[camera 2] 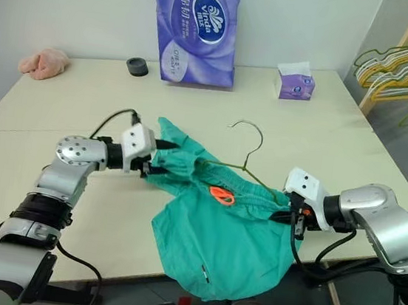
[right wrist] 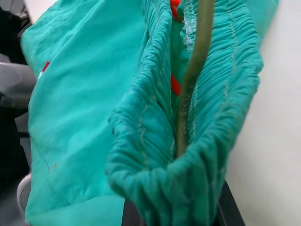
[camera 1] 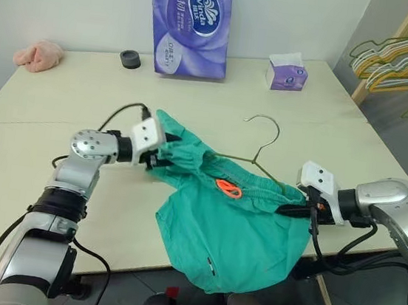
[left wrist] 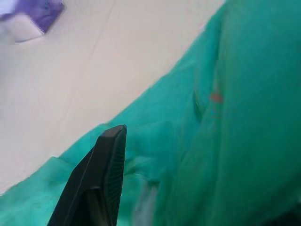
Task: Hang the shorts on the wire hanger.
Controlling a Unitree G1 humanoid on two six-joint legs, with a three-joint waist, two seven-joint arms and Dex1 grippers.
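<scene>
**Shorts held across the wire hanger at the desk's near edge**

Head views: The teal-green shorts (camera 1: 235,231) are seen spread between the two arms over the near edge of the pale desk (camera 1: 60,112), with the lower part of the cloth draped past that edge. The wire hanger (camera 1: 260,148) is threaded inside the gathered waistband, and its hook is left standing clear above the cloth, toward the far side of the desk. An orange drawstring (camera 1: 228,188) is visible on the waistband near its middle. The left pincer (camera 1: 157,156) is placed at the left end of the shorts, against the cloth. The right pincer (camera 1: 295,207) is clenched on the right end of the waistband. At the far side of the desk a purple tissue pack (camera 1: 190,21), a small tissue box (camera 1: 287,73), a black round object (camera 1: 130,59) and a pink cloth lump (camera 1: 39,55) are set well apart from the shorts. A bunch of yellow and white hangers (camera 1: 401,61) is hung on a wooden rack at the right.

Left wrist view: One black finger (left wrist: 101,179) is seen lying over teal cloth; the pincer is released, with nothing grasped.

Right wrist view: The gathered waistband is bunched at the pincer, and the olive wire runs down into the fold.
</scene>
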